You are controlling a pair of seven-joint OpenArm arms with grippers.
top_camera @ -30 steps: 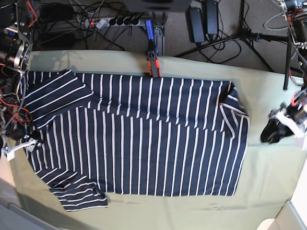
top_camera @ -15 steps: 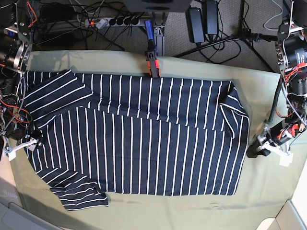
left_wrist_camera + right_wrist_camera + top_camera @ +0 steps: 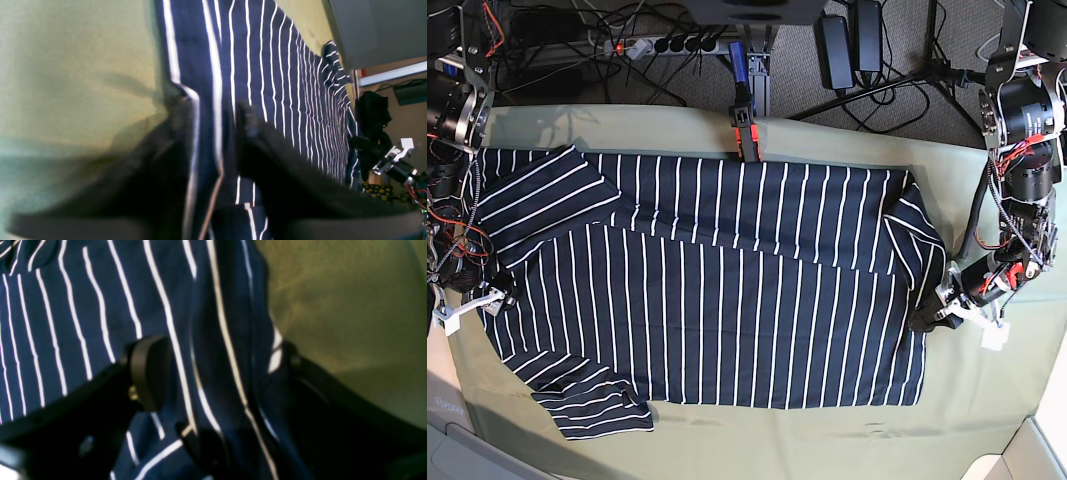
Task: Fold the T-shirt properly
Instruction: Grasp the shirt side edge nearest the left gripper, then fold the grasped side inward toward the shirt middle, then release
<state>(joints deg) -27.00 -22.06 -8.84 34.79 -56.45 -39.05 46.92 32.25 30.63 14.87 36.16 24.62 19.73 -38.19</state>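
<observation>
The dark navy white-striped T-shirt lies spread flat across the pale green cloth on the table. My left gripper is at the shirt's right edge. In the left wrist view its jaws are apart, straddling the hem of the shirt. My right gripper is at the shirt's left edge. In the right wrist view its jaws are wide apart with bunched shirt fabric between them.
An orange and black clamp grips the table's back edge at the shirt's top. One sleeve lies at the front left, another at the back left. Cables and a power strip lie on the floor behind.
My left gripper has come in from the right, off the bare cloth, to the shirt's right edge. The right gripper and the shirt have hardly moved.
</observation>
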